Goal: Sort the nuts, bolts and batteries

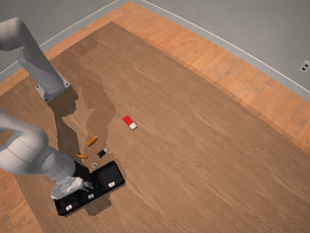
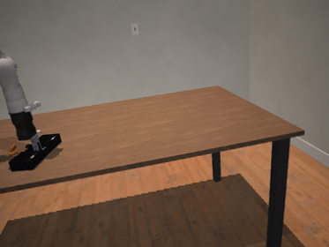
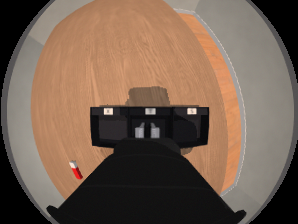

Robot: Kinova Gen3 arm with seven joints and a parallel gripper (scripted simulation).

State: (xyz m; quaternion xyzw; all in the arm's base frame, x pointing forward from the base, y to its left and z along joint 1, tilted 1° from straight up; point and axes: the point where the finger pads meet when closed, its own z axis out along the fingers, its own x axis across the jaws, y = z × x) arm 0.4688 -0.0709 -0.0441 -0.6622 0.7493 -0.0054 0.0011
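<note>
- Our gripper [image 1: 89, 185] [image 2: 36, 147] [image 3: 147, 127] is over the middle bin [image 1: 84, 200] [image 3: 138, 118]; fingers narrowly parted, can't tell if we're grasping anything.
- Small grey nut [image 1: 94, 165] sits on the desk [image 1: 190, 150] [image 2: 157, 131] [image 3: 120, 60], just beside the bins.
- Two orange pieces near it.
</note>
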